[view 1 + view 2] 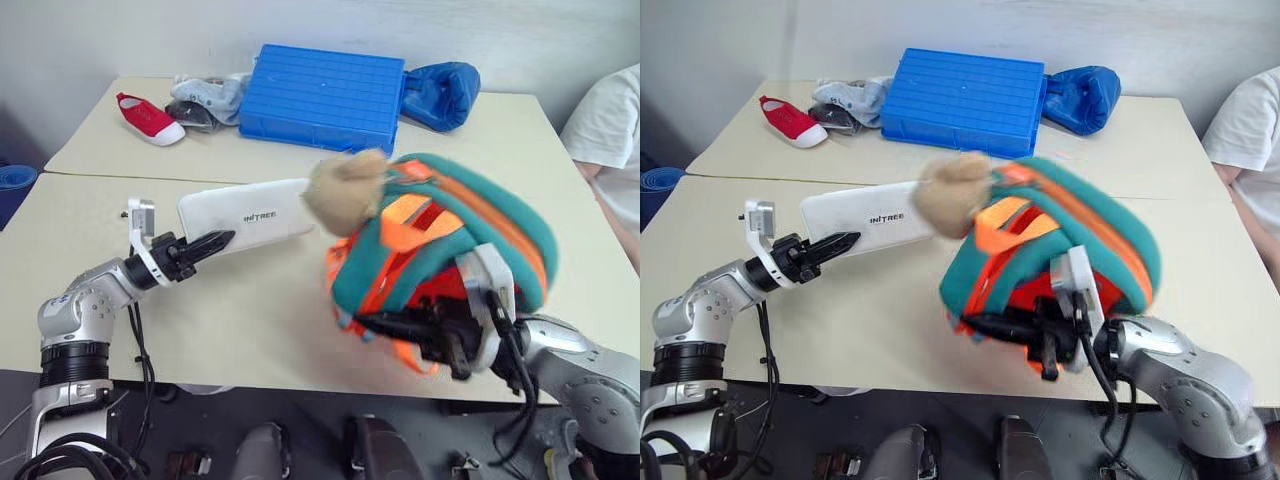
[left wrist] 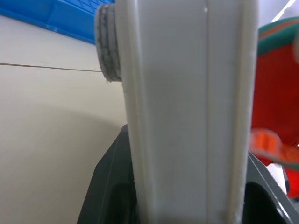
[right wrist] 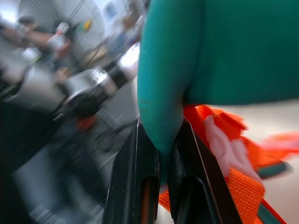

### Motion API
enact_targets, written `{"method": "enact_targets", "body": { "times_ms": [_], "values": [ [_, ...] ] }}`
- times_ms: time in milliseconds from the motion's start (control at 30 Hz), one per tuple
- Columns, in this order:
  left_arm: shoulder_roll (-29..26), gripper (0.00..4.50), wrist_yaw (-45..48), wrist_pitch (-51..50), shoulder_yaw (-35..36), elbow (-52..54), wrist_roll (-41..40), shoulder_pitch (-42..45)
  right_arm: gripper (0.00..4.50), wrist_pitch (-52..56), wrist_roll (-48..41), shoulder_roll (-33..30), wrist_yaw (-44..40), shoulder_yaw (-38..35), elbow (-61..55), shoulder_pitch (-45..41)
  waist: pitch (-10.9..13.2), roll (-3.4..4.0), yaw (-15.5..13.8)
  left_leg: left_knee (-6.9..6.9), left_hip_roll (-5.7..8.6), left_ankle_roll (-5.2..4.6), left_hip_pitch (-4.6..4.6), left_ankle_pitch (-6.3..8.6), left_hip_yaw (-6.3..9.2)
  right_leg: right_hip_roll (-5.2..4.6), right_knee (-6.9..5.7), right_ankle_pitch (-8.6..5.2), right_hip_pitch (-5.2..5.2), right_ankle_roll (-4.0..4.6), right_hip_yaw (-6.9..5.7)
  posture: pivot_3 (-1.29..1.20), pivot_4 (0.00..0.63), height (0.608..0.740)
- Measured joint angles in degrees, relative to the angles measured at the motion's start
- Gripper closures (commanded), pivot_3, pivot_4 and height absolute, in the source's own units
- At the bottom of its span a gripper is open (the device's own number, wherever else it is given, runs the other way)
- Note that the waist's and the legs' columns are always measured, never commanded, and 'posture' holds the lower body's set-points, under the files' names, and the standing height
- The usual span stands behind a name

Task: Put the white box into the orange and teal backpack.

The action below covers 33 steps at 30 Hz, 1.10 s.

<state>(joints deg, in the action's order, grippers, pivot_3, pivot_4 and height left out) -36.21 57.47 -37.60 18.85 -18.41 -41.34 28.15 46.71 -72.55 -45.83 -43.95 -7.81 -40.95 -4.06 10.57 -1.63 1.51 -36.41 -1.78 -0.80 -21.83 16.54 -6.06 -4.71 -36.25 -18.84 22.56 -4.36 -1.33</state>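
At the left, the left gripper (image 1: 215,242) is pinching one end of the white box (image 1: 245,216), holding it just above the beige table (image 1: 200,320) with its far end reaching toward the tan plush bear (image 1: 343,190). Behind, a red shoe (image 1: 148,117), a ribbed blue crate (image 1: 325,97) and a dark blue bag (image 1: 440,93) are lying on the far table. To the right, the right gripper (image 3: 159,154) is clamping the teal trim of the orange and teal backpack (image 1: 450,240), lifting it off the tabletop. A person's white sleeve (image 1: 610,125) is showing at the far right.
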Motion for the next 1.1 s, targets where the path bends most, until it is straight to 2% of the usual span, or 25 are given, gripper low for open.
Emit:
{"method": "enact_targets", "body": {
  "times_ms": [100,233,400,533,767,933,1100],
  "values": [
    [0.02,2.98,-0.42,0.23,3.39,1.61,-1.31,-1.48,4.46,1.58,-2.06,-4.54,-1.79,-4.37,0.79,3.12,-0.01,-0.02,-0.06,-0.03,0.00,-0.03,-0.19,0.00,0.19,-0.01,0.18,0.04,0.01,-0.07,-0.17,0.00,0.150,0.740],
    [-0.30,2.98,-1.40,-1.79,7.58,8.23,-5.73,-4.39,4.46,1.00,-1.49,-6.03,-3.46,-8.72,3.27,4.62,0.00,-0.04,0.19,-0.06,-0.01,0.12,-0.32,-0.06,0.36,0.00,0.24,0.04,0.02,-0.07,-0.34,0.00,0.150,0.740],
    [-2.47,2.98,-3.51,-8.68,11.45,19.22,-14.74,-5.45,4.46,0.77,2.04,-6.79,-5.66,-9.20,5.18,5.68,0.01,-0.04,-0.20,-0.10,0.03,0.18,-0.39,-0.13,0.54,-0.02,0.26,0.04,-0.04,-0.07,-0.56,0.00,0.150,0.740],
    [-2.76,2.98,-1.79,-6.28,4.88,23.10,-12.65,-0.57,4.46,1.06,2.96,-8.88,-8.16,-11.14,6.42,7.73,0.01,-0.03,-1.70,-0.55,0.04,0.10,-0.44,-0.09,0.68,-0.03,0.21,0.08,-0.24,-0.11,-0.72,0.00,0.150,0.740],
    [-2.24,2.98,7.20,2.03,-6.31,25.48,-6.22,1.17,4.46,0.19,7.14,-9.47,-11.30,-12.75,10.29,9.11,0.01,-0.02,-1.26,-0.58,0.00,0.17,-0.53,-0.05,0.59,0.06,0.29,0.11,-0.16,-0.08,-0.66,0.00,0.150,0.740],
    [-5.32,2.98,14.72,8.71,-10.04,23.29,-0.58,1.63,4.46,-1.16,10.62,-8.26,-12.71,-12.44,11.62,9.24,0.03,0.01,-1.42,-0.65,-0.04,0.15,-0.56,-0.06,0.61,0.12,0.23,0.10,-0.13,-0.06,-0.70,0.00,0.150,0.740],
    [-4.96,2.98,20.04,18.80,-15.78,15.98,7.90,8.62,4.46,-1.74,11.75,-7.28,-13.12,-11.75,11.74,9.57,0.03,0.01,-1.82,-0.74,0.04,-0.19,-0.56,0.04,0.65,0.04,0.24,0.14,-0.21,-0.13,-0.72,0.00,0.150,0.740]
  ]
}}
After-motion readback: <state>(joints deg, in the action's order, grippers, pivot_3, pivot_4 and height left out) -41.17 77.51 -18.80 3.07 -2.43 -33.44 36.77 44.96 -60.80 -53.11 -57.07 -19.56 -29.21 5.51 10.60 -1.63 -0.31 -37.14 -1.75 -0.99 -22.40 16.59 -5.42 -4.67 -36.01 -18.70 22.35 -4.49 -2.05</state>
